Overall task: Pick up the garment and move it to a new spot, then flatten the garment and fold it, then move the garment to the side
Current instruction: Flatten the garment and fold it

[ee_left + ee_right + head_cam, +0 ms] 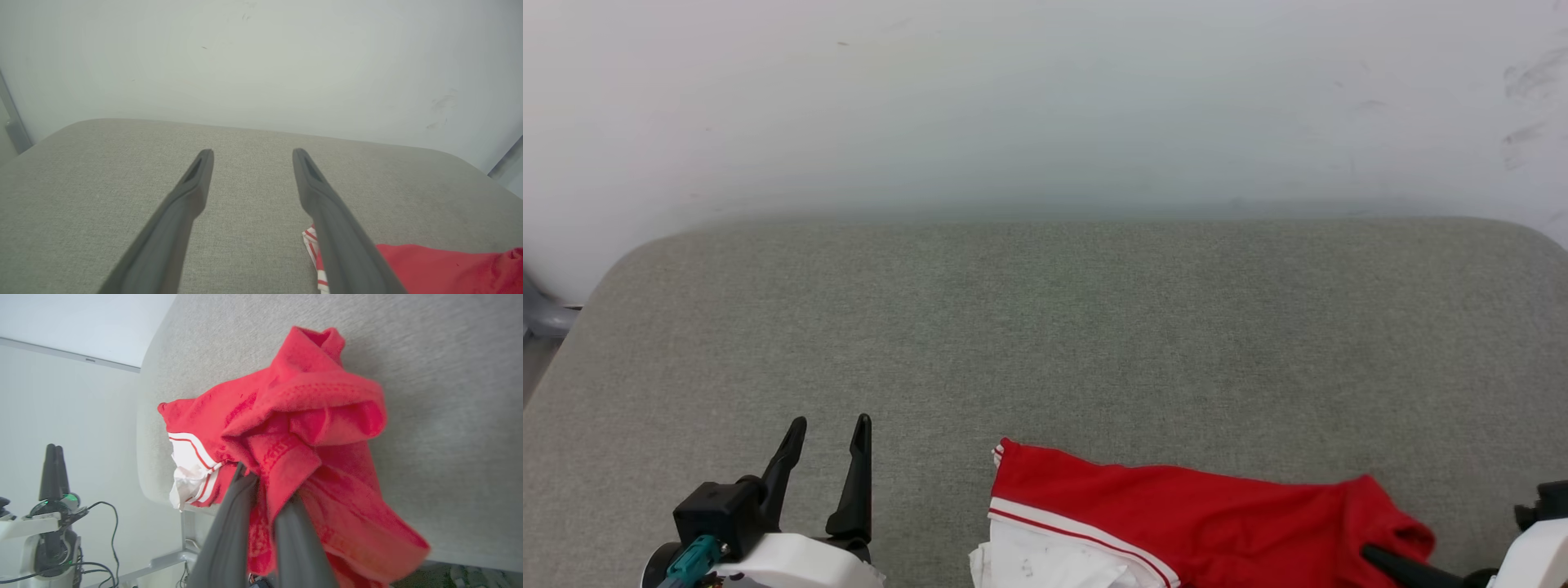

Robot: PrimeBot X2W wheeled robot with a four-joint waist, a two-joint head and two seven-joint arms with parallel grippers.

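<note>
Grey pad [1045, 327]; garment [1217, 523] in R jaws

Red garment [1217, 523] with a white, red-striped sleeve, crumpled and bunched up, sitting at the near edge of the grey table [1045, 327], right of centre.

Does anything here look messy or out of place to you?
Yes: the garment lies crumpled at the near edge of the grey table, not flat, with a red fold pinched in the right gripper. Dark scuff marks smudge the wall.
</note>
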